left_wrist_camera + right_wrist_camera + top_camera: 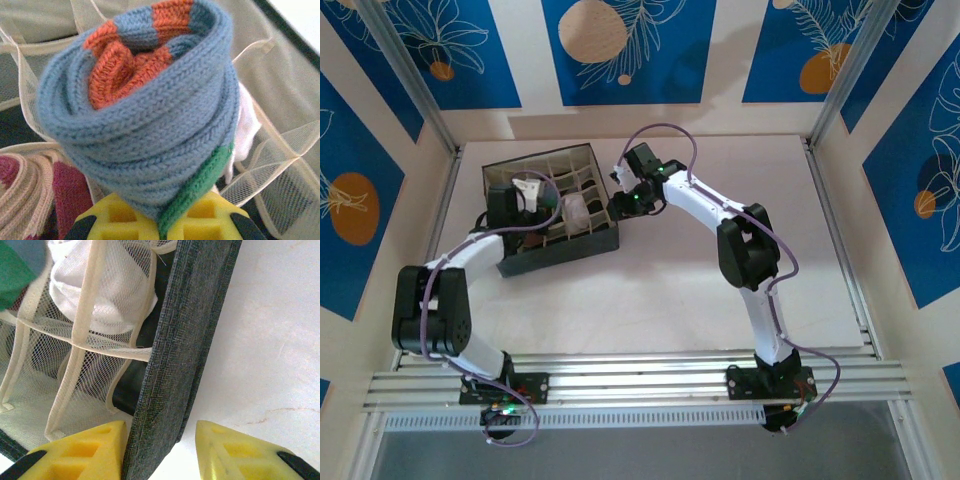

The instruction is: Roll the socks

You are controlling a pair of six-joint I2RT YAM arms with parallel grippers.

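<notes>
In organizer: white sock, peach sock | left fingers grip grey-blue sock | right fingers apart astride wall

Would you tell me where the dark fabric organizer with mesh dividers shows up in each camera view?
Top external: the organizer sits on the table, upper left of centre, with both arms reaching to it.
Left wrist: its mesh dividers form the background at right and top.
Right wrist: its dark outer wall runs down the middle, mesh cells to its left.
Shared landmark: the grey-blue sock, central in left wrist, top-left corner in right wrist.
</notes>
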